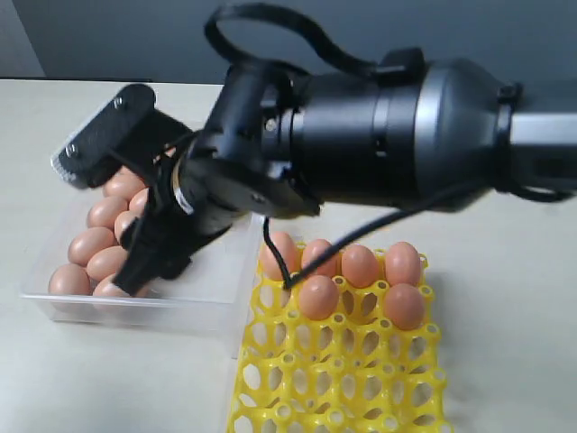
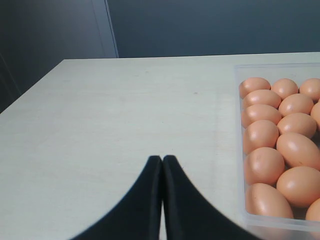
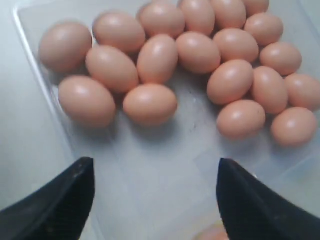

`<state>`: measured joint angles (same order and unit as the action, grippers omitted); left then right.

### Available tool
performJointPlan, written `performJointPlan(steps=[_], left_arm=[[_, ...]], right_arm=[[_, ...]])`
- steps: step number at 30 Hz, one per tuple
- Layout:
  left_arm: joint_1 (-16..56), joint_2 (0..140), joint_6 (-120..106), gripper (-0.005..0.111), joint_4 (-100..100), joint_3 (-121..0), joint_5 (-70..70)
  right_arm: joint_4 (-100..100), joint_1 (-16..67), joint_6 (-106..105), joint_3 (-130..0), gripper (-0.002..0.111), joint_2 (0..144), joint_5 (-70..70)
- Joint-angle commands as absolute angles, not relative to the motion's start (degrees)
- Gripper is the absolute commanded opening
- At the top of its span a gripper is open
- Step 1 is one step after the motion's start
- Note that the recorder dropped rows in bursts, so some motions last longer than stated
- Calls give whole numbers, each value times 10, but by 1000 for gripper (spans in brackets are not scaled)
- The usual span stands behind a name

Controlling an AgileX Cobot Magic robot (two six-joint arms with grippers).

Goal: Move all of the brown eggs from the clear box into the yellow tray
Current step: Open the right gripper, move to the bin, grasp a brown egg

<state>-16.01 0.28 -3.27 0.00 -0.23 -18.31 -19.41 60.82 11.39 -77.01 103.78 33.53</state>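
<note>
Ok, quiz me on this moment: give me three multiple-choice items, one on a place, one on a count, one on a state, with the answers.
1. The right gripper is:
A. above the clear box
B. down on the floor
C. above a stack of plates

2. Brown eggs showing in the yellow tray:
A. two
B. six
C. twelve

3. The left gripper is:
A. open wide
B. shut on an egg
C. shut, holding nothing

Answers:
1 A: the right wrist view looks between its open jaws straight onto the box floor and the eggs in it.
2 B: four sit in the far row and two in the next.
3 C: its jaws meet with nothing between them.
</note>
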Motion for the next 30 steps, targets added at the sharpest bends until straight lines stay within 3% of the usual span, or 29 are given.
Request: performJointPlan(steps=[1, 16, 30], left_arm=[[-157, 0, -32, 0, 0, 0, -177], [-157, 0, -32, 0, 0, 0, -177], [-157, 0, -32, 0, 0, 0, -177]], right_arm=[[-95, 569, 106, -838, 66, 1081, 311], [248, 497, 72, -987, 66, 1273, 358], [230, 485, 178, -991, 66, 1310, 389]])
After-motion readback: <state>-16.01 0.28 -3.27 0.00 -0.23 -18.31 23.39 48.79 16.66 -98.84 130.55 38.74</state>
